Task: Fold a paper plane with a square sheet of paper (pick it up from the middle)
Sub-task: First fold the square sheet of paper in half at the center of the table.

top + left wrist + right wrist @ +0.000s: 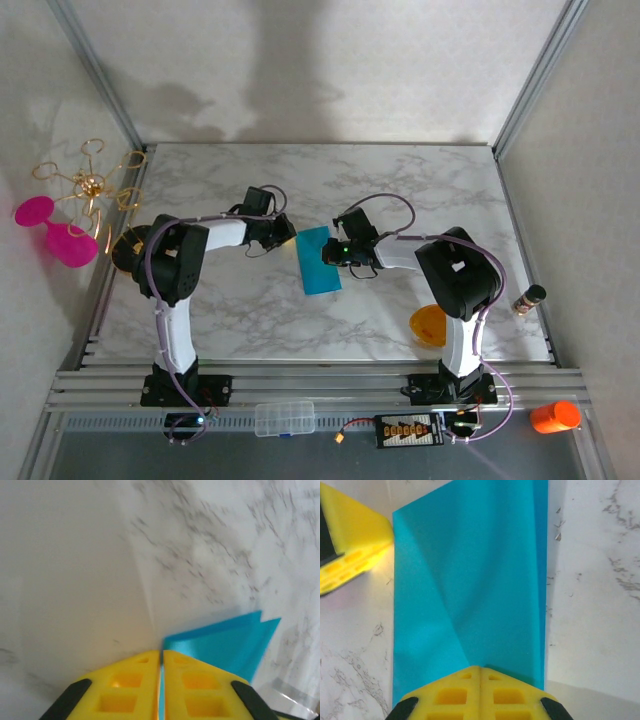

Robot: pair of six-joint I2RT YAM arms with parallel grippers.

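Note:
The square sheet of paper (320,262) is teal-blue, folded into a narrow rectangle, and lies mid-table between the two arms. My left gripper (290,238) is at its far left corner. In the left wrist view the yellow fingers (195,680) are slightly open around a thin edge of the paper (225,640), and teal shows in the slit between them. My right gripper (331,255) is shut, and its tips (480,669) rest on the paper (470,580) at its right side. A diagonal crease runs across the sheet. The left gripper's yellow finger (350,540) shows at the sheet's far corner.
A small orange bowl (428,326) sits by the right arm's base. A small bottle (529,298) stands at the table's right edge. A gold and pink ornament (75,200) hangs at the left. An orange cup (555,416) and a clear plastic box (284,418) sit in front.

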